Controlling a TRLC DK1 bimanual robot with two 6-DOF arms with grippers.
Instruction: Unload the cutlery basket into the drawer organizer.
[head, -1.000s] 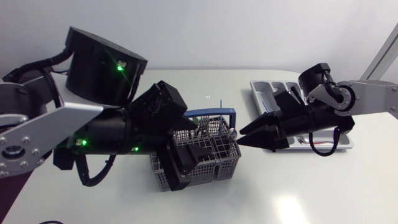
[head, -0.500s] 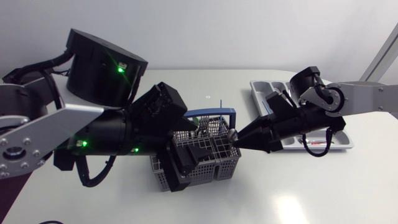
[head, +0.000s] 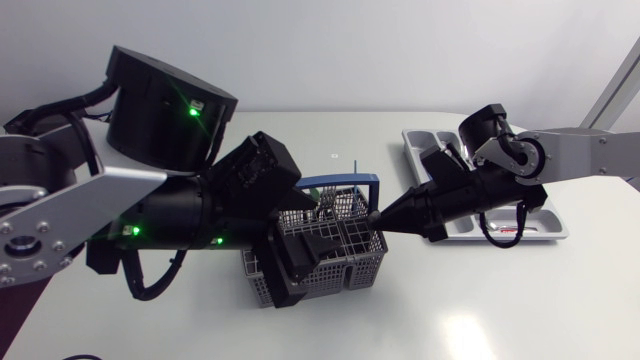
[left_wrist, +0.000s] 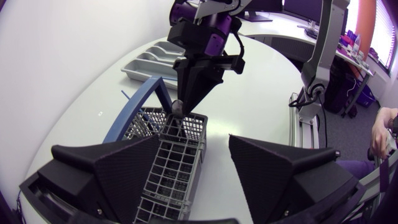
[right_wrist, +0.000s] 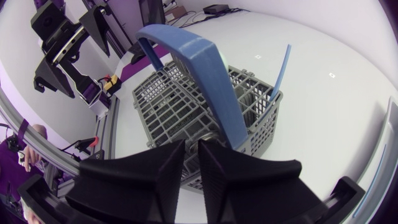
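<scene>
The grey wire cutlery basket (head: 345, 262) with a blue handle (head: 352, 182) stands mid-table, with cutlery (head: 326, 205) upright inside. My left gripper (head: 300, 265) is open above the basket's left end (left_wrist: 163, 171); both fingers stand clear. My right gripper (head: 376, 218) is at the basket's right corner, its fingers pinched on the round metal end of a cutlery piece (left_wrist: 178, 109). In the right wrist view the fingers (right_wrist: 163, 163) are almost together before the basket (right_wrist: 168, 102). The grey drawer organizer (head: 432, 138) lies at the right, behind my right arm.
A red-handled utensil (head: 512, 231) lies in the organizer's near compartment. A thin blue rod (right_wrist: 280, 67) sticks up from the basket's far corner. Bare white table spreads in front of the basket and organizer.
My right gripper has moved left to the basket's corner and its fingers have come together on the cutlery piece's round end. The left arm and basket have stayed still.
</scene>
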